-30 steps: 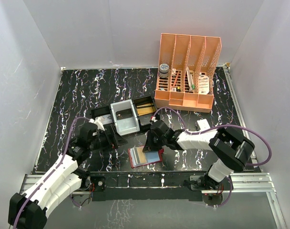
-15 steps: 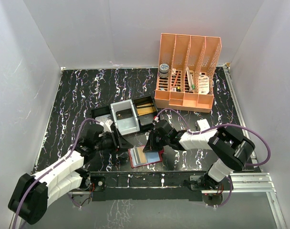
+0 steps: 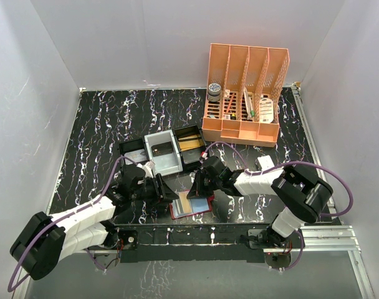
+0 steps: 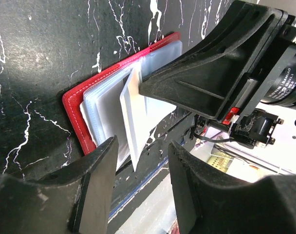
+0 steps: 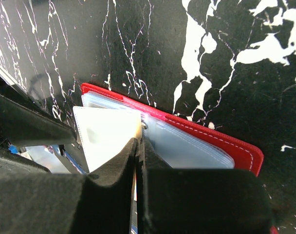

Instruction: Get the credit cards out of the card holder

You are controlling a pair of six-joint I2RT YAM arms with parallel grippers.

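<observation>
The red card holder (image 3: 174, 212) lies open near the table's front edge, its clear sleeves fanned out. A tan-orange card (image 3: 186, 205) and a pale blue card (image 3: 204, 202) show inside it. My right gripper (image 3: 196, 189) is shut on one clear sleeve (image 5: 106, 134) and holds it upright above the holder (image 5: 211, 134). My left gripper (image 3: 170, 194) is open and empty at the holder's left edge. In the left wrist view its gap (image 4: 140, 161) faces the raised sleeve (image 4: 133, 112) and the red cover (image 4: 75, 105). The right fingers (image 4: 206, 83) are just beyond.
A black compartmented tray with a grey insert (image 3: 163, 151) stands just behind the grippers. An orange desk organizer (image 3: 244, 93) stands at the back right. A small white box (image 3: 264, 163) lies just behind the right forearm. The table's front edge (image 3: 227, 225) runs just below the holder.
My left gripper has moved right, from beside the black tray to the holder's left edge. My right gripper has stayed shut at the holder, holding the sleeve up.
</observation>
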